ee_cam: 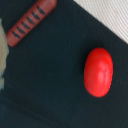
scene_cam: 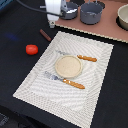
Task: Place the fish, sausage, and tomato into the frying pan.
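The tomato (scene_cam: 31, 49) is a glossy red ball on the dark table, toward the exterior view's left of the placemat; it also shows in the wrist view (ee_cam: 98, 71). The sausage (scene_cam: 45, 35) is a thin reddish-brown rod lying between the tomato and the gripper, and it shows in the wrist view (ee_cam: 31, 21). My gripper (scene_cam: 52, 23) hangs above the table just beyond the sausage, touching neither. The frying pan (scene_cam: 71, 11) sits on the wooden board, partly hidden behind the gripper. I cannot make out the fish; a pale shape (ee_cam: 2, 55) at the wrist view's edge is unclear.
A beige placemat (scene_cam: 35, 82) holds a round tan plate (scene_cam: 68, 65), an orange-handled knife (scene_cam: 80, 57) and a fork (scene_cam: 65, 80). On the wooden board (scene_cam: 95, 27) stand a deeper grey pot (scene_cam: 91, 13) and another vessel (scene_cam: 123, 16) at the exterior view's right edge.
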